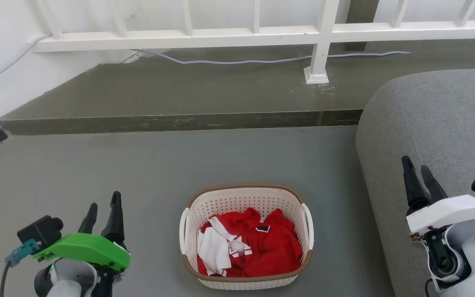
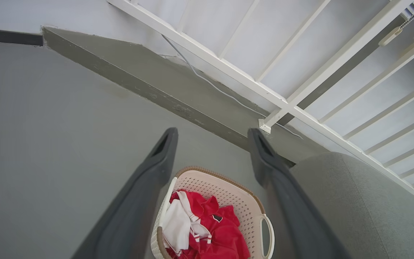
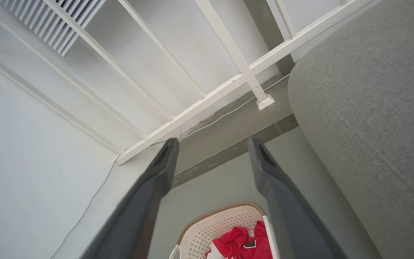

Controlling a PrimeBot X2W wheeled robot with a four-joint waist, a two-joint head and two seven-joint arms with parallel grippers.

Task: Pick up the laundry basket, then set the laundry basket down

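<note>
The laundry basket (image 1: 245, 198), cream-white and perforated with a brown rim, stands on the grey floor at the bottom centre of the head view, holding red and white clothes. Its white loop handles sit on its left and right sides. My left gripper (image 1: 104, 206) hovers open to the basket's left, apart from it. Over the sofa to the basket's right, my right gripper (image 1: 417, 168) is open and empty. The basket (image 2: 225, 180) lies below and between my left fingers (image 2: 164, 147) in the left wrist view. In the right wrist view the basket (image 3: 221, 223) lies low between the fingers (image 3: 167, 154).
A grey sofa (image 1: 447, 123) fills the right side, close to the basket. A raised concrete step (image 1: 179, 121) runs across behind it, with a white railing (image 1: 320, 41) and a loose cable (image 1: 262, 62) on top. A white wall closes the left.
</note>
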